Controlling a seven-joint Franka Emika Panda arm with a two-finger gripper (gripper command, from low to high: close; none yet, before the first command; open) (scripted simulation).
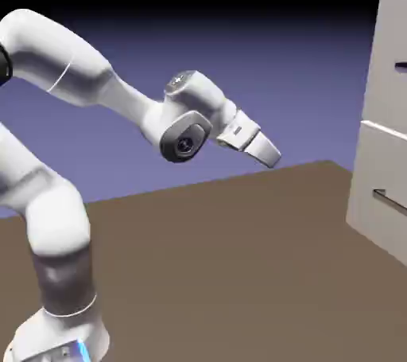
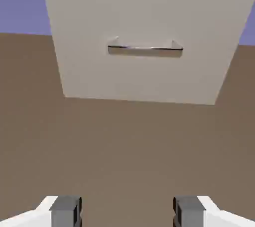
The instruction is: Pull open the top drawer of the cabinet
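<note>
The cabinet (image 1: 387, 106) stands at the right edge of the exterior view, tall and pale beige-grey. Its top drawer (image 1: 391, 34) is the upper front, with a dark bar handle (image 1: 401, 68) cut off by the picture's edge. My gripper (image 1: 273, 157) hangs in the air well to the left of the cabinet, tilted down toward it, far from either handle. In the hand view my gripper (image 2: 127, 213) is open, with only bare table between the two grey fingertips (image 2: 65, 211). That view shows the cabinet's bottom front and a slim handle (image 2: 145, 48), some way ahead.
The lower drawer front (image 1: 374, 193) with its own dark handle (image 1: 389, 201) sits under the top drawer. The brown table (image 1: 222, 257) stretches between my arm's base (image 1: 60, 336) and the cabinet's foot.
</note>
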